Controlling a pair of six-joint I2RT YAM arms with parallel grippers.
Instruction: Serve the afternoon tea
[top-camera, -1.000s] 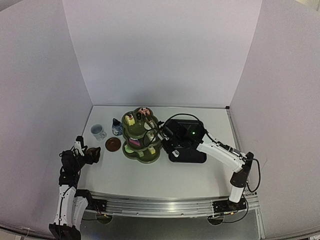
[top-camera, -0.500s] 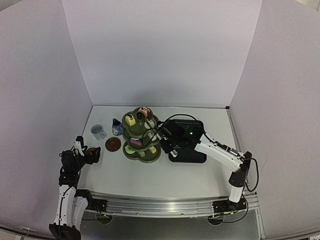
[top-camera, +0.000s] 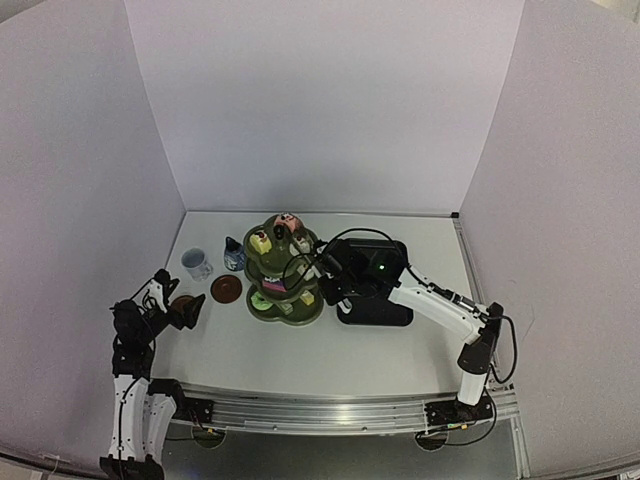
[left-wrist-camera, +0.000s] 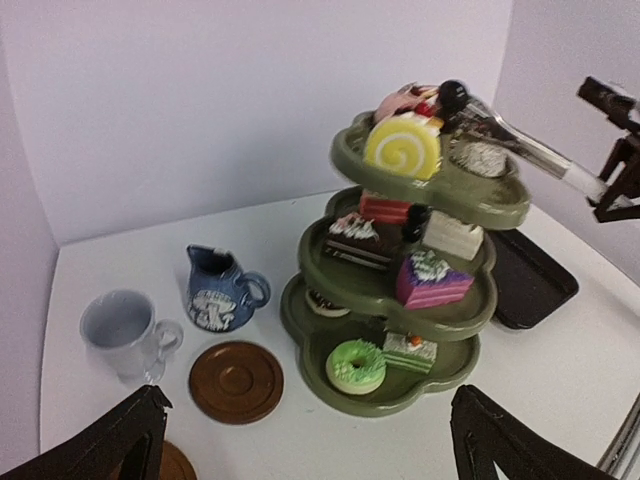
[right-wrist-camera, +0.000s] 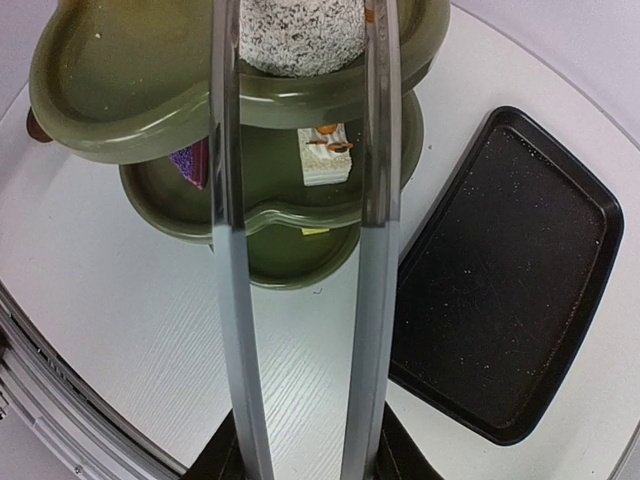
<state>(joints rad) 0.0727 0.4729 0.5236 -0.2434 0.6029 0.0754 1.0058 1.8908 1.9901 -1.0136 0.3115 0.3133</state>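
Observation:
The dark green three-tier stand holds several tiny cakes, among them a yellow swirl roll and a green doughnut. My right gripper is shut on the metal tongs. The tong arms straddle a speckled cake on the top tier of the stand. My left gripper is open and empty, low at the table's left. A brown coaster lies by its left finger. A second coaster, the blue-and-white pot and the white mug stand left of the stand.
The black rectangular tray lies right of the stand, partly under my right arm. White walls close in the table on three sides. The table's near edge is a metal rail.
My right gripper has pushed the tongs a little left over the stand's top tier. My left arm has shifted slightly left and tilted up. The coasters, mug and pot stay put.

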